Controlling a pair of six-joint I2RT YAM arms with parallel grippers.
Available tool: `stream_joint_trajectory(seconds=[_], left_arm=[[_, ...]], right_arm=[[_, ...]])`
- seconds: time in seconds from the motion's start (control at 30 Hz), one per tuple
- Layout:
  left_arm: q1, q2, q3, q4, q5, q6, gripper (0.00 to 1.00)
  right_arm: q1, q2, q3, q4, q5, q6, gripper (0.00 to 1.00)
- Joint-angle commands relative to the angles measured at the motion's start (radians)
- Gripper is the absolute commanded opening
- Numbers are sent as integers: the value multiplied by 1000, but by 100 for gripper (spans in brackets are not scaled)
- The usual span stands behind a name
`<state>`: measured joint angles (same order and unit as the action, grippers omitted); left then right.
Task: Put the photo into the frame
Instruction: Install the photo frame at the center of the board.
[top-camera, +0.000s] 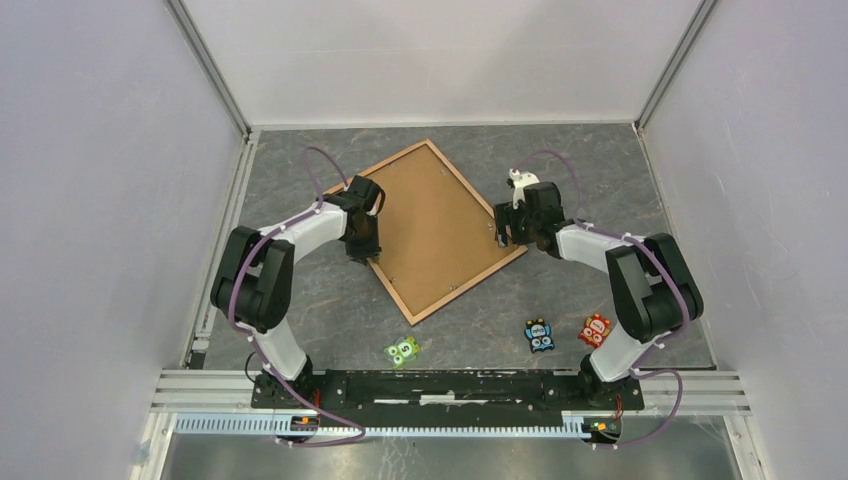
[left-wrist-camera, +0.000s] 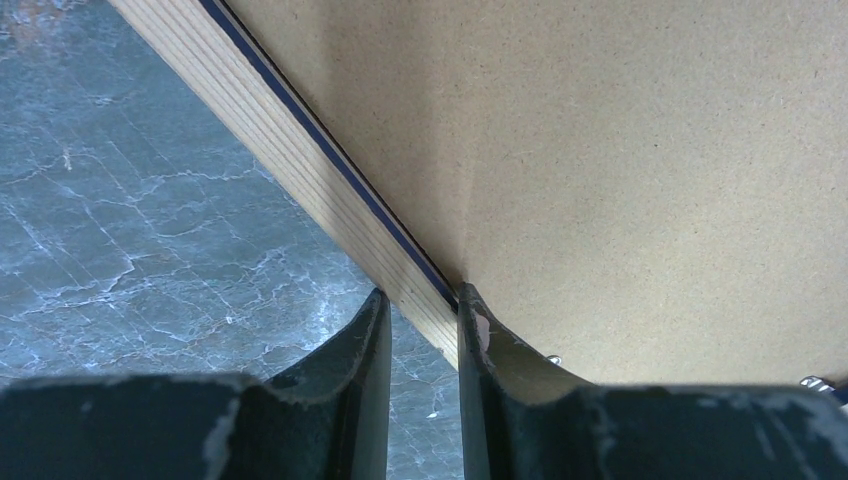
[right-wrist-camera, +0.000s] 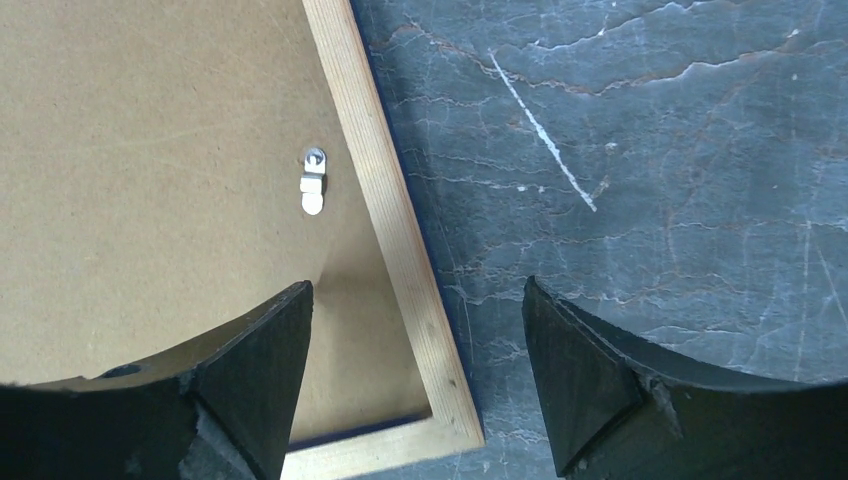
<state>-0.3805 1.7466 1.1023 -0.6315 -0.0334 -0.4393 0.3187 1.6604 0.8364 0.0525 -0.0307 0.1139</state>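
Observation:
The frame (top-camera: 470, 286) lies back-up in the middle of the table, turned like a diamond, with its light wood rails showing. A brown cardboard backing board (top-camera: 432, 225) fills it. The photo is hidden. My left gripper (top-camera: 362, 250) is at the frame's left rail. In the left wrist view its jaws (left-wrist-camera: 420, 300) are closed on that rail (left-wrist-camera: 290, 140), one finger outside and one on the board side. My right gripper (top-camera: 503, 238) is open over the frame's right corner. In the right wrist view (right-wrist-camera: 415, 283) it straddles the rail (right-wrist-camera: 385, 200) without touching it.
A small metal turn clip (right-wrist-camera: 313, 185) sits on the backing board near the right rail. Three small toy figures lie near the front: green (top-camera: 402, 350), blue (top-camera: 540, 335) and red (top-camera: 595, 330). White walls enclose the table on three sides.

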Motion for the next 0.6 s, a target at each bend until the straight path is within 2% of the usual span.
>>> stream_joint_trajectory(seconds=[0.0, 0.17, 0.47, 0.57], left_arm=[[-36, -2, -21, -38, -17, 133, 2], [-37, -9, -10, -37, -15, 133, 2], [-38, 16, 5, -41, 16, 129, 2], [-38, 14, 2, -42, 11, 128, 2]], right_arm=[[4, 17, 42, 28, -25, 28, 80], [24, 8, 33, 57, -26, 19, 66], [55, 77, 103, -2, 76, 25, 66], [57, 90, 113, -2, 90, 23, 61]])
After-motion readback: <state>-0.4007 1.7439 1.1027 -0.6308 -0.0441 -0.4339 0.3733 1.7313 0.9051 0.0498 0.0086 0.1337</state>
